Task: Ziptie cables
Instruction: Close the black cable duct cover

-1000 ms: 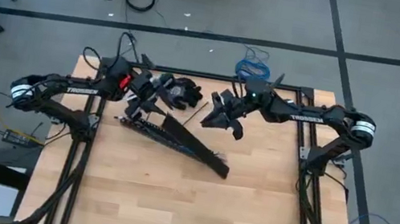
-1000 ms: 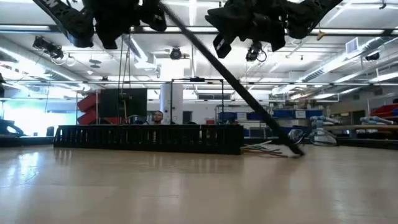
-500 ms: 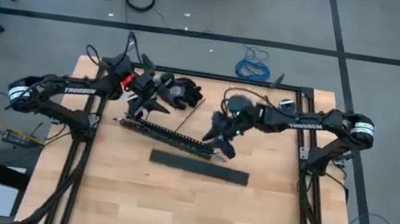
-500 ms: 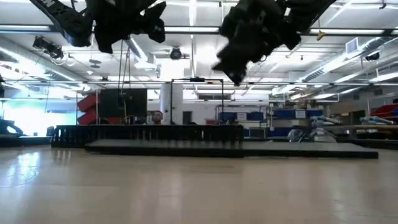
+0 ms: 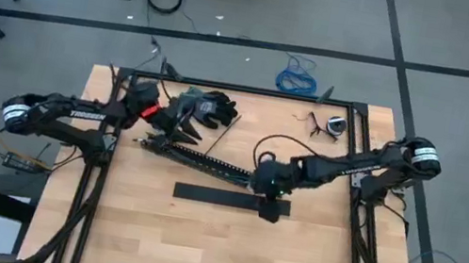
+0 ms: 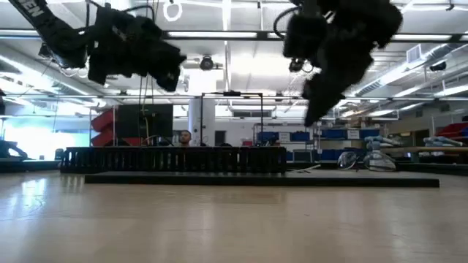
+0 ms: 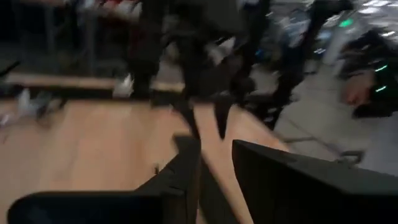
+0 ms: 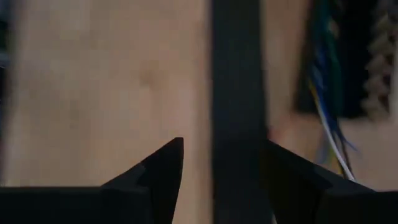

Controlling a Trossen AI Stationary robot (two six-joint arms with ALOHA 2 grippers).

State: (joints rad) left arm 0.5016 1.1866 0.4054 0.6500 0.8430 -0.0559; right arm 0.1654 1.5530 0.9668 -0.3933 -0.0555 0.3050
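A flat black strip lies on the wooden table, also seen in the low view. Behind it lies a black slotted strip, with the thin coloured cables along it. My right gripper hangs open above the flat strip's right end. In its wrist view the strip runs between the two fingers, and the low view shows this gripper well above the table. My left gripper hovers open over the slotted strip's left end, holding nothing.
A black glove lies at the far edge beside my left gripper. A small looped object sits at the far right. A blue coiled cable lies on the floor beyond the table. Bare wood fills the near half.
The flat black strip, which leaned with one end raised near my left gripper, has dropped flat onto the table in front of the slotted strip. My right gripper has moved toward the near edge and down, over the flat strip's right end. My left gripper has stayed over the slotted strip's left end.
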